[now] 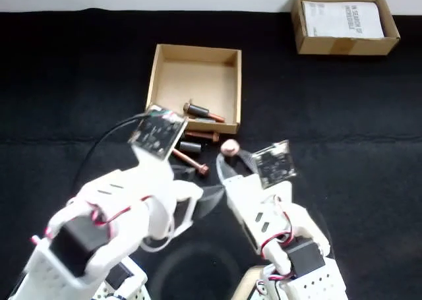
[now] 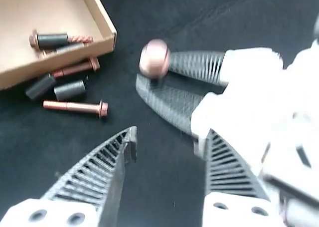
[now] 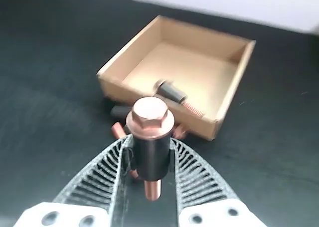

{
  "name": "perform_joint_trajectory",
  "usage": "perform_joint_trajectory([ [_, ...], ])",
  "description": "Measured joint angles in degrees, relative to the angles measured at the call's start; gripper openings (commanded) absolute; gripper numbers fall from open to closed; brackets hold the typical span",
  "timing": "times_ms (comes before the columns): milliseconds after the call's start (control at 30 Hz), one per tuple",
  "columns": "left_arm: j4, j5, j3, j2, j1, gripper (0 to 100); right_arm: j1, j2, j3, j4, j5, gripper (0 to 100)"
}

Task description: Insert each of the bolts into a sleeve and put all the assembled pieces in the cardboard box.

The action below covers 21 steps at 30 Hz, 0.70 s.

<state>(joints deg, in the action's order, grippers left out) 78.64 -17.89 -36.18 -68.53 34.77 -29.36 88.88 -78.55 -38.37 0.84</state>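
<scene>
The right gripper (image 3: 150, 148) has its fingers clamped on an assembled piece (image 3: 149, 132), a copper bolt seated in a dark sleeve. The piece's long axis stands roughly upright across the fingers, with the hex head up and the threaded tip pointing down at the tabletop (image 1: 330, 115). Just beside it, the left gripper (image 2: 169, 149) hangs empty with its fingers wide apart.

Farther out, two loose bolts (image 2: 75, 107) and two bare sleeves (image 2: 70, 91) lie on the black cloth close to the near wall of the cardboard box (image 3: 199, 72). The box sits straight ahead of the right fingers, with two finished pieces (image 3: 172, 92) already inside by that wall.

The right arm is clearly the nearer one. The move looks to depend on lifting the piece over the near wall before letting go.
</scene>
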Motion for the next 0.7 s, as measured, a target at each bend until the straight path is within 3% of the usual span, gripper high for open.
perform_joint_trajectory([
  [67, 2.02, 0.00, 0.00, -3.78, -0.35, 2, 1.76, -3.08, 1.14, 0.88, 0.00, 0.7],
  [133, 2.73, 0.00, 0.00, -8.00, -2.81, 1, 3.08, -8.18, 4.31, 1.05, 0.00, 0.7],
  [333, 2.20, 5.36, -7.91, -19.08, -19.16, 1, 3.34, -30.77, 22.24, 1.32, -0.26, 0.7],
  [533, -5.98, 8.09, -25.58, -31.38, -37.89, 1, 3.34, -55.56, 43.16, 1.41, -1.23, 0.7],
  [700, -14.59, 8.18, -38.15, -34.64, -50.37, 1, 3.34, -73.32, 56.53, 1.49, -11.08, 0.7],
])
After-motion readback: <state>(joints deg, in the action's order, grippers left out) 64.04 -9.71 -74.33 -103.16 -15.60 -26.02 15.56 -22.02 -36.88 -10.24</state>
